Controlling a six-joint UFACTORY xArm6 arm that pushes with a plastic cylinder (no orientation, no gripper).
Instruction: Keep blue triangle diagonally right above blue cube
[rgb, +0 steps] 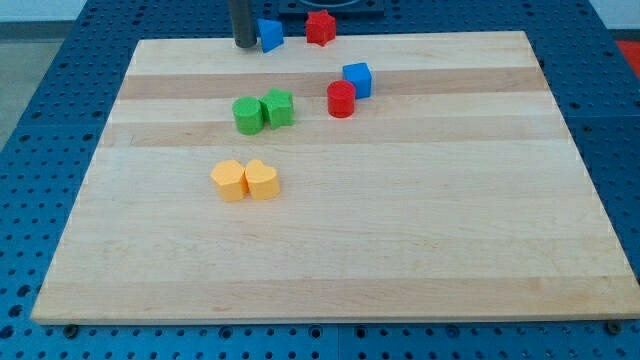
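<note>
The blue triangle (270, 35) is sitting at the top edge of the wooden board (400, 250), to the view's left of the red star-shaped block (320, 27) and well up and to the left of the blue cube (357, 79). The rod is standing just beside the triangle's left face; its tip (244, 45) is looking as if it is touching that face or a hair off it (the view cannot settle which). There are no jaws to open or close here: the arm is ending in a bare rod and is gripping nothing, only pressing sideways.

The triangle is appearing small, rigid and light, probably sliding easily on the smooth wood. Its angled sides are likely making it spin if pushed off-centre, so the judgement is to press against the middle of the flat left face, sending it toward the view's right until it passes the cube's column. The cube, touching or nearly touching the red cylinder (341, 99), is needing to stay put.

The rod's upper part is being cut off by the view's top. The triangle's far side and the star's back edge are lying partly beyond the board's rim, so whether they are overhanging is hard to make out. The green blocks (263, 112) and the yellow blocks (246, 181) are sitting well apart from the route.
</note>
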